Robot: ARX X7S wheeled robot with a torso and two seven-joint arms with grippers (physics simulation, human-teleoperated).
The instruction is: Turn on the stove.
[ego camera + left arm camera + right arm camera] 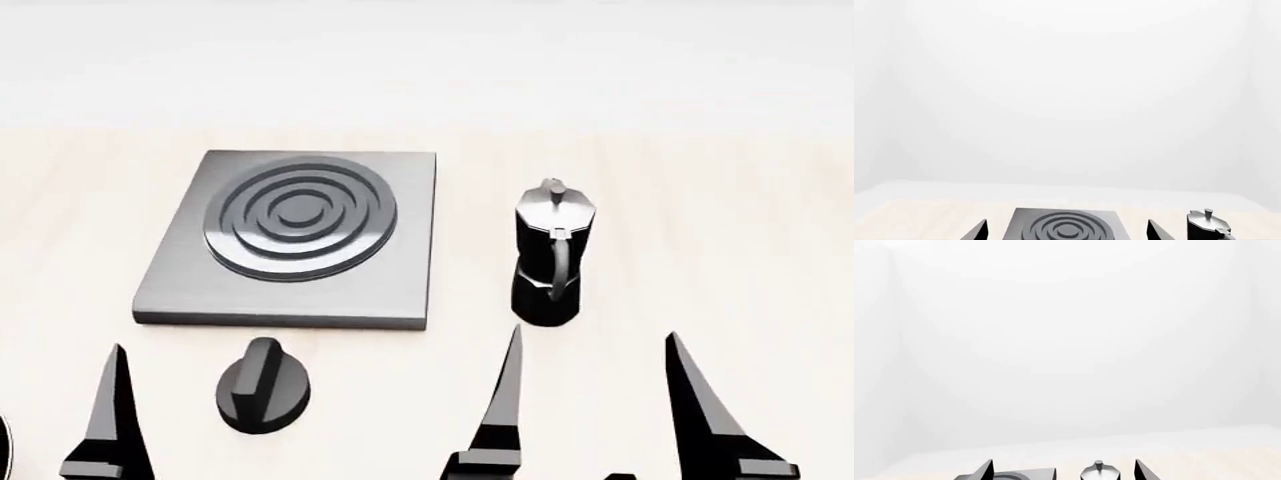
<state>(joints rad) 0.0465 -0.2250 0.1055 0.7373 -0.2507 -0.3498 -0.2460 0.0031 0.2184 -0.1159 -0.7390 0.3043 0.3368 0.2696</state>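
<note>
Brushed-grey square stove (300, 240), ridged round knob (264, 385)

Right gripper (594, 385) is showing at the head view's lower edge, both fingers (502, 400) pointing forward with a wide gap between them, holding nothing. Left gripper (1066, 231) is presenting its fingers (977, 231) spread apart in its wrist view; the head view is catching only one of them. Wrists and arms are lying out of frame.
</note>
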